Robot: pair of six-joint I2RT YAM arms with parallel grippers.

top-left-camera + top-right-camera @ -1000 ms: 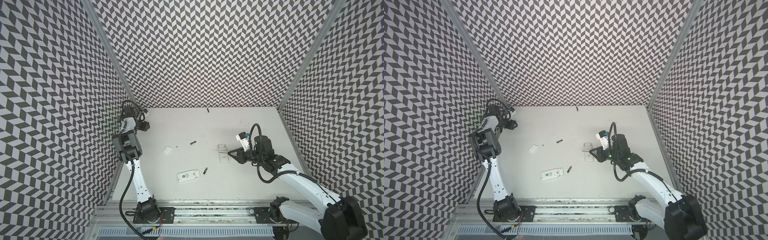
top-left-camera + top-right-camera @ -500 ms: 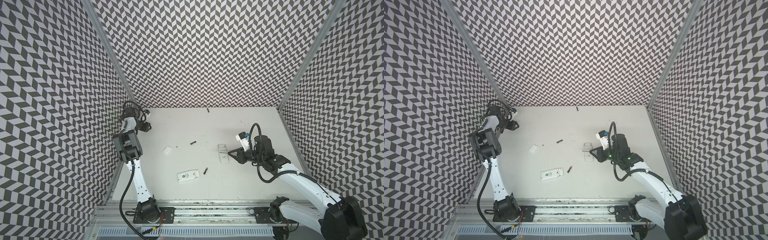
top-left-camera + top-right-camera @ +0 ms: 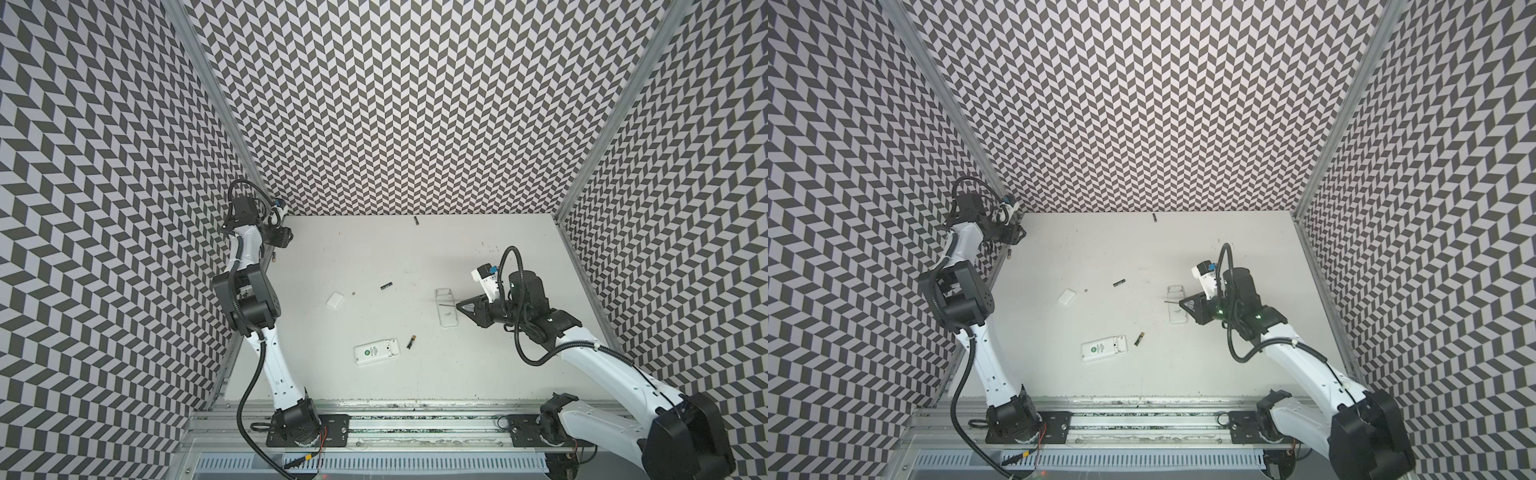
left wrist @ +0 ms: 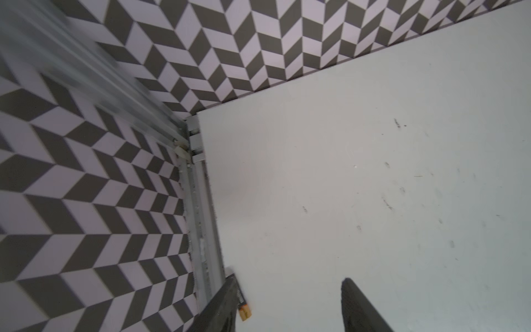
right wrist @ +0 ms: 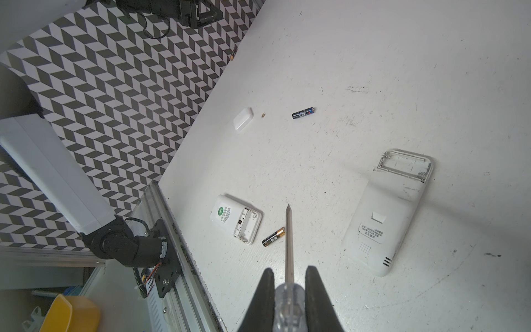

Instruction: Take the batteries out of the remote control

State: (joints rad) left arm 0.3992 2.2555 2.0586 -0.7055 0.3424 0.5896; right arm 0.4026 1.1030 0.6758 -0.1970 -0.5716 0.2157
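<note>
Where the white table (image 3: 498, 374) meets the chevron walls (image 3: 395, 104), the left arm (image 3: 266, 357) reaches into the far left corner. The right arm (image 3: 602, 365) stretches from the near right toward the middle.

A larger white remote (image 5: 382, 218) lies back-up on the right, just left of the right arm's wrist, with an open rectangular recess at one end. A smaller white remote (image 3: 376, 351) with a round green sticker lies near the middle, toward the near edge. Its battery bay at the right end is uncovered and bare. A small white cover (image 3: 335, 300) rests well to the left, apart from both remotes.

The right gripper (image 5: 289, 273) is clamped on the clear handle of a thin screwdriver (image 5: 288, 235). In both top views its shaft points left over the larger remote.

The left gripper (image 4: 290, 307) hangs low over bare table with its fingers (image 4: 362, 310) spread wide, nothing between them.

All four batteries are out on the table. The far battery (image 3: 415, 220) sits by the back wall. The middle battery (image 3: 386, 286) lies between the cover and the larger remote. The near battery (image 3: 410, 341) lies just right of the smaller remote. The left-edge battery (image 4: 242, 304) lies against the table's left rail, partly hidden by one left finger in the left wrist view.
</note>
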